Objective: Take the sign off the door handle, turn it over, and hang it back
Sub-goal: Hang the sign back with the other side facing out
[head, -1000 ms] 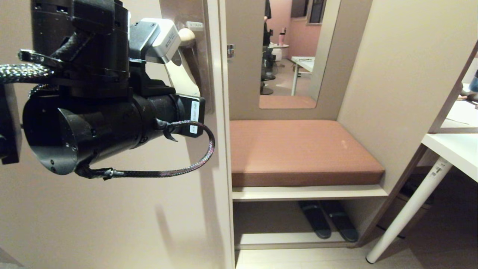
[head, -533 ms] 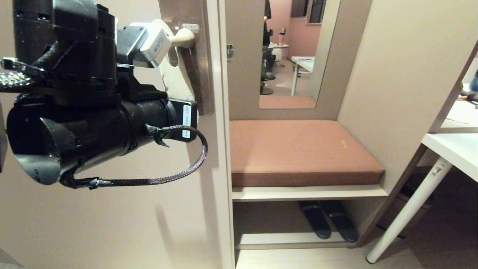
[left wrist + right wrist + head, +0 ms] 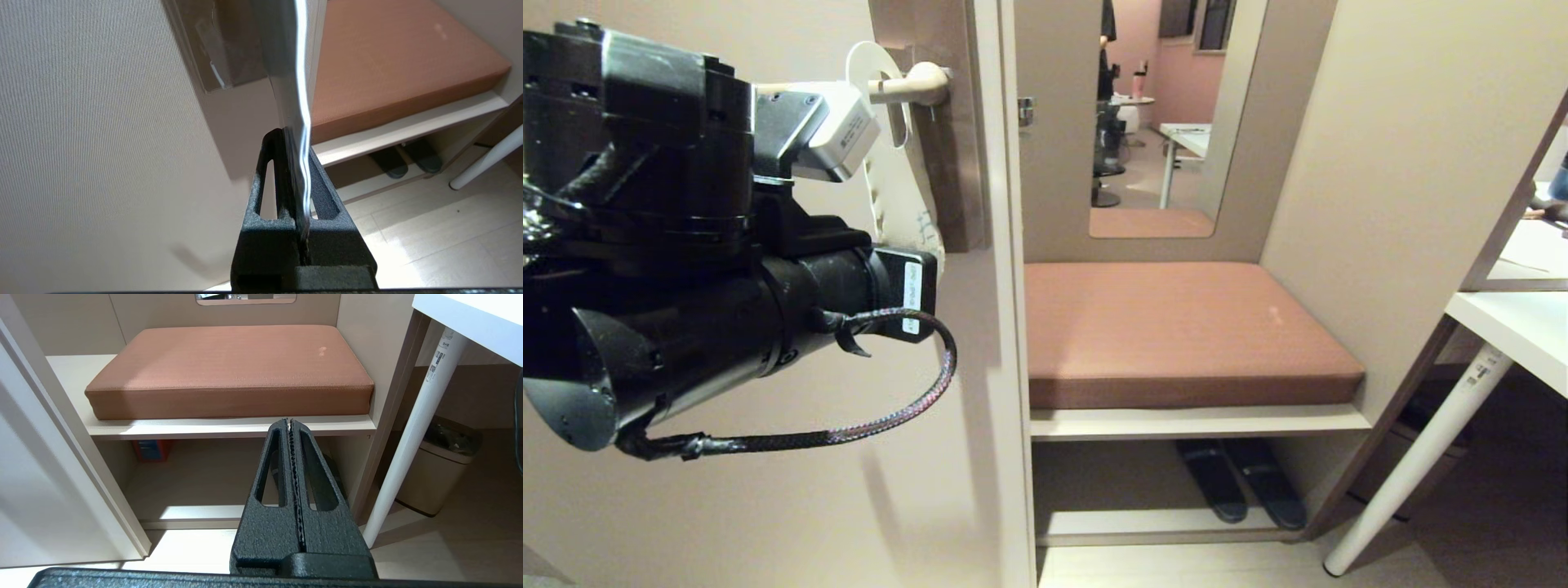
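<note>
Against beige door, flat white card sign (image 3: 894, 192) with oval hole is looped over slim cream lever handle (image 3: 915, 84) on brown-grey metal plate (image 3: 947, 147). Sign's lower end is pinched edge-on by left claw (image 3: 301, 171), clenched on it. Right claw (image 3: 291, 422) is pressed shut, empty, before brown cushion (image 3: 229, 367) on shelf.

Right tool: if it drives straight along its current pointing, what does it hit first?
Probably the front edge of the bench shelf just under the brown cushion. The right tool is shut and empty; depth is unclear, nothing nearer shows.
</note>
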Controlling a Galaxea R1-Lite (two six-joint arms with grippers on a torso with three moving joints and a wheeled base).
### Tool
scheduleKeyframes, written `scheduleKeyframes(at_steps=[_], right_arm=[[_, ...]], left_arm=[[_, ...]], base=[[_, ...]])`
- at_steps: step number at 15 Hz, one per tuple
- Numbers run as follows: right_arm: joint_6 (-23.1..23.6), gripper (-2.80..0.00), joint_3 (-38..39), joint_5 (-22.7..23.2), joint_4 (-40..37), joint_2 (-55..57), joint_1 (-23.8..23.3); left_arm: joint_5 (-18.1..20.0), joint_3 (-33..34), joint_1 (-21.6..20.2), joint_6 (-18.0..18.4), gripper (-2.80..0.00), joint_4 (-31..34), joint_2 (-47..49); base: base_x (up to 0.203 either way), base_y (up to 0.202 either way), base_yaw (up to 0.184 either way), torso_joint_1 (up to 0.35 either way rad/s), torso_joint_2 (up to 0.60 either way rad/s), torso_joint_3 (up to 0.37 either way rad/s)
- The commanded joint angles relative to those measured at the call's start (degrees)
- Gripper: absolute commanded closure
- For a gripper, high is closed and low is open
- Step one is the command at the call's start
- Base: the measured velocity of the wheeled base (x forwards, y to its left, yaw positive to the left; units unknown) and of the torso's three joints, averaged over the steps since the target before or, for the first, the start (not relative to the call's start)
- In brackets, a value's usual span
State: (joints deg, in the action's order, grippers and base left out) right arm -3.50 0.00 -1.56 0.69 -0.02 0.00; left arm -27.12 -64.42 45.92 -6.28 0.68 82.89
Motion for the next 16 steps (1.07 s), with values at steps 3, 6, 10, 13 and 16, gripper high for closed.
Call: scheduleKeyframes(at_steps=[3, 6, 10, 13, 16], right_arm=[[-0.02, 0.0, 0.0, -0.02, 0.01, 0.02, 0.0], [-0.02, 0.0, 0.0, -0.02, 0.01, 0.02, 0.0], [-0.02, 0.0, 0.0, -0.02, 0.01, 0.02, 0.0], [-0.02, 0.0, 0.0, -0.02, 0.01, 0.02, 0.0], [-0.02, 0.0, 0.0, -0.02, 0.01, 0.02, 0.0]], left_arm=[[-0.12, 0.52, 0.04, -0.05, -2.8, 0.02, -0.36], [-0.17, 0.95, 0.04, -0.14, -2.8, 0.02, -0.65], [-0.15, 4.53, 0.21, -0.14, -2.8, -3.12, -1.9], [-0.21, 7.52, 0.35, -0.14, -2.8, -5.99, -3.81], [-0.21, 8.64, 0.31, -0.14, -2.8, -6.05, -5.81]], base=[[0.0, 0.0, 0.0, 0.0, 0.0, 0.0], [0.0, 0.0, 0.0, 0.0, 0.0, 0.0], [0.0, 0.0, 0.0, 0.0, 0.0, 0.0], [0.0, 0.0, 0.0, 0.0, 0.0, 0.0], [0.0, 0.0, 0.0, 0.0, 0.0, 0.0]])
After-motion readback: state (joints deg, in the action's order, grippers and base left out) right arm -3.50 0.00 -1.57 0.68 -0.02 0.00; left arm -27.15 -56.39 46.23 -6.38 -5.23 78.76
